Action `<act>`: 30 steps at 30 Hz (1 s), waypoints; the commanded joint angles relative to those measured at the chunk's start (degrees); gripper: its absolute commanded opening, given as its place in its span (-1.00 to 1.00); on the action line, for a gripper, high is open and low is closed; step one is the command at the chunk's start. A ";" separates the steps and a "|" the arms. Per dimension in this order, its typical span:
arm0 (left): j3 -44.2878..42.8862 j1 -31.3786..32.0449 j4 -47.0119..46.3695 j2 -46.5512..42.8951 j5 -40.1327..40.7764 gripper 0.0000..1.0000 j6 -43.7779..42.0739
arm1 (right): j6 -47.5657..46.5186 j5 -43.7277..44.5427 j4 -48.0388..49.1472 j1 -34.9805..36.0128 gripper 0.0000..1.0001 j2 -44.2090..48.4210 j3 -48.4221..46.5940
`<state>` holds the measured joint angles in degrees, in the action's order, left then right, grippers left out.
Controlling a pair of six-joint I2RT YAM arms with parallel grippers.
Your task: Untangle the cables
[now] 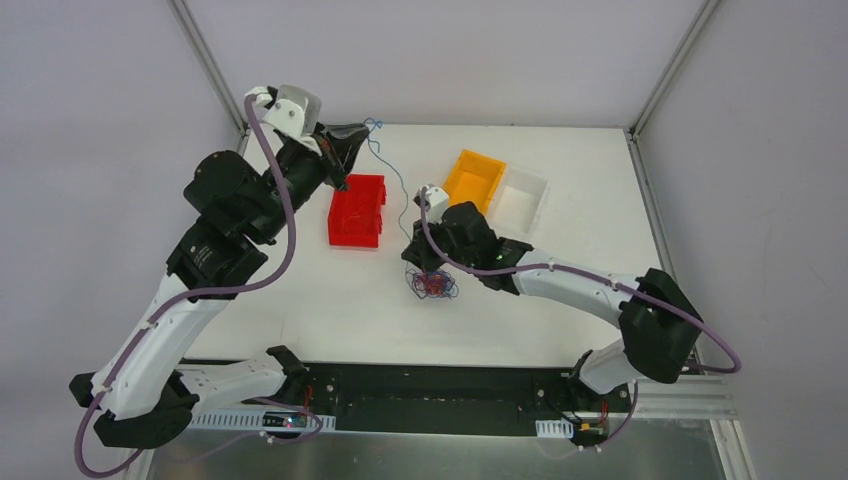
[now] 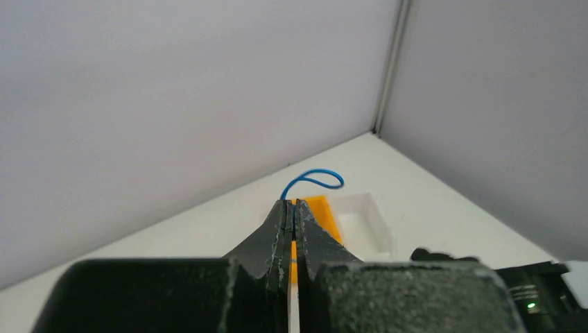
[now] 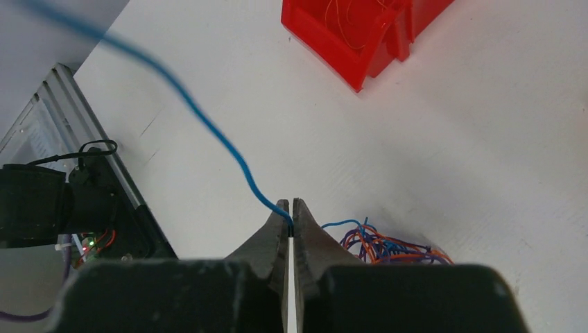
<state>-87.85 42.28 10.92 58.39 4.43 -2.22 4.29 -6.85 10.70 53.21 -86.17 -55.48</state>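
Note:
A tangle of thin red, blue and purple cables (image 1: 431,285) lies on the white table (image 1: 560,300) in front of the right arm; it also shows in the right wrist view (image 3: 392,246). One blue cable (image 1: 390,175) runs slack from the left gripper (image 1: 364,130), raised at the back left, down to the right gripper (image 1: 415,262) just left of the tangle. The left gripper (image 2: 293,202) is shut on the blue cable's end, a loop (image 2: 315,177) poking past its tips. The right gripper (image 3: 291,205) is shut on the same blue cable (image 3: 208,128).
A red bin (image 1: 357,210) sits left of the tangle, with thin wires inside it in the right wrist view (image 3: 347,41). An orange bin (image 1: 474,178) and a white bin (image 1: 522,198) stand at the back. Both also show in the left wrist view, orange (image 2: 323,215) and white (image 2: 360,222).

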 commanded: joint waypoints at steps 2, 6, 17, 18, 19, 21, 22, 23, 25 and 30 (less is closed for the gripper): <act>12.71 -1.48 2.33 -2.17 11.39 -1.00 4.62 | 4.72 -1.80 -7.01 0.30 -1.00 8.99 -6.62; 23.66 -4.06 2.40 -3.33 1.86 -1.00 14.22 | 5.55 -1.51 -19.26 0.28 -1.00 11.98 -14.26; 33.32 -4.75 -3.16 -9.91 -16.60 -1.00 25.50 | 10.09 5.11 -31.42 0.12 -1.00 14.07 -21.15; 33.85 -4.75 -3.83 -10.10 -17.43 -1.00 25.89 | 10.96 5.29 -31.49 -0.04 -1.00 13.98 -21.08; 34.17 -4.75 -4.73 -10.20 -18.38 -1.00 26.21 | 11.71 5.42 -31.52 -0.17 -1.00 13.93 -21.03; 34.63 -4.75 -5.59 -9.92 -20.25 -1.00 26.61 | 12.78 5.35 -31.83 -0.36 -1.00 13.84 -21.23; 34.76 -4.73 -5.97 -9.66 -20.90 -1.00 26.84 | 12.96 5.32 -32.01 -0.45 -1.00 13.84 -21.31; 34.98 -4.75 -6.37 -9.39 -21.34 -1.00 27.07 | 13.08 5.53 -32.56 -0.60 -1.00 13.84 -21.45; 35.16 -4.75 -7.04 -8.51 -21.59 -1.00 27.19 | 13.12 5.95 -33.86 -0.72 -1.00 13.68 -22.01; 34.77 -4.75 -11.90 -3.16 -20.71 -1.00 26.68 | 16.25 12.02 -39.58 -3.98 -1.00 12.77 -22.78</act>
<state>-52.82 37.78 6.11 51.53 -15.00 23.53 16.64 -0.49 -23.64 52.29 -72.84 -75.85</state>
